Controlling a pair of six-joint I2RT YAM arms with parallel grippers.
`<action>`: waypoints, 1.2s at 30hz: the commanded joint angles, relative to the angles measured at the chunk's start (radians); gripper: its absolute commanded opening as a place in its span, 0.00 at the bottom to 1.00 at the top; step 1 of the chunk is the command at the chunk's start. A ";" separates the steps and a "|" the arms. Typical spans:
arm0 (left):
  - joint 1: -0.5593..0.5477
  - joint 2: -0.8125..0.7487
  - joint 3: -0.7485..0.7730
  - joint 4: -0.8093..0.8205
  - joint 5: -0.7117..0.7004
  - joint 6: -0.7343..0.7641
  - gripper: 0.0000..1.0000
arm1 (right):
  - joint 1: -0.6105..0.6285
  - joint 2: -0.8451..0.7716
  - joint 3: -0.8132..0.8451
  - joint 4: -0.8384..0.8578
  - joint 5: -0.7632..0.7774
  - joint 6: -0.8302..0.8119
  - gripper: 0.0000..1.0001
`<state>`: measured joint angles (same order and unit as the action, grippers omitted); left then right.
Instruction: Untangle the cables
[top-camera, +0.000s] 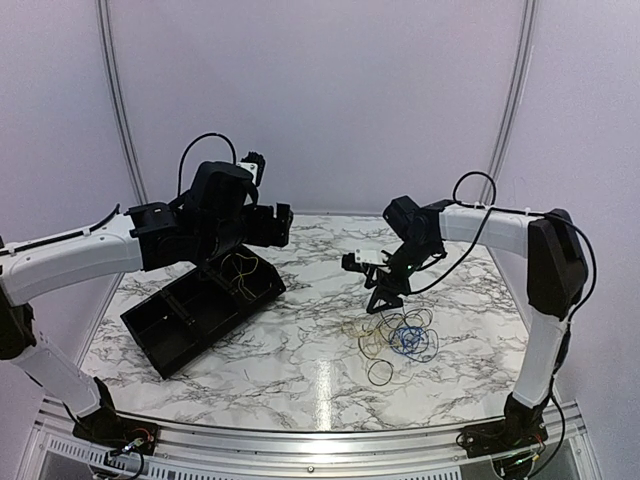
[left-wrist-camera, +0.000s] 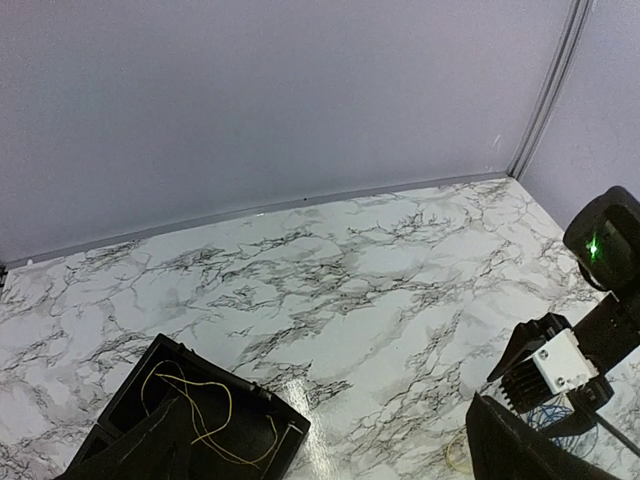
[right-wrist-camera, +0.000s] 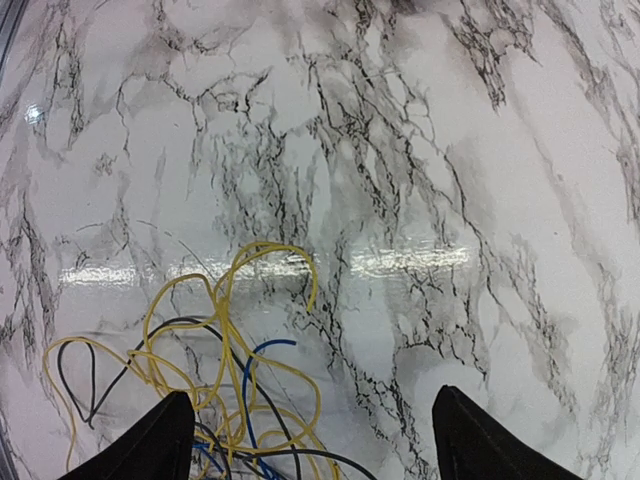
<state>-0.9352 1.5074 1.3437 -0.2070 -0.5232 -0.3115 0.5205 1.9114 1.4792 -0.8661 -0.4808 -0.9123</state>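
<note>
One yellow wire (left-wrist-camera: 200, 415) is seen lying alone in the black tray (top-camera: 150, 335) at the left, so part of the task is judged done. The other cables (top-camera: 398, 335), yellow, black and blue, are heaped in one tangle on the table (top-camera: 300, 370) at the right. The right claw (right-wrist-camera: 312, 400) is held just above that heap, fingers spread wide, nothing gripped; the left claw (top-camera: 278, 226) is held open and empty over the tray. Most of the separating is judged undone.
</note>
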 joint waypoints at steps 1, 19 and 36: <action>-0.001 -0.059 -0.021 0.074 0.023 -0.028 0.99 | 0.042 0.013 0.043 -0.053 -0.009 -0.051 0.81; 0.005 -0.057 -0.109 0.014 -0.107 -0.056 0.99 | 0.050 0.027 0.055 -0.061 -0.005 0.025 0.04; -0.029 0.277 -0.027 0.434 0.675 0.115 0.76 | 0.050 -0.172 0.341 -0.335 -0.116 0.186 0.00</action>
<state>-0.9508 1.6833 1.2026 0.1078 -0.0162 -0.2520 0.5640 1.7554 1.7809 -1.1172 -0.5655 -0.7891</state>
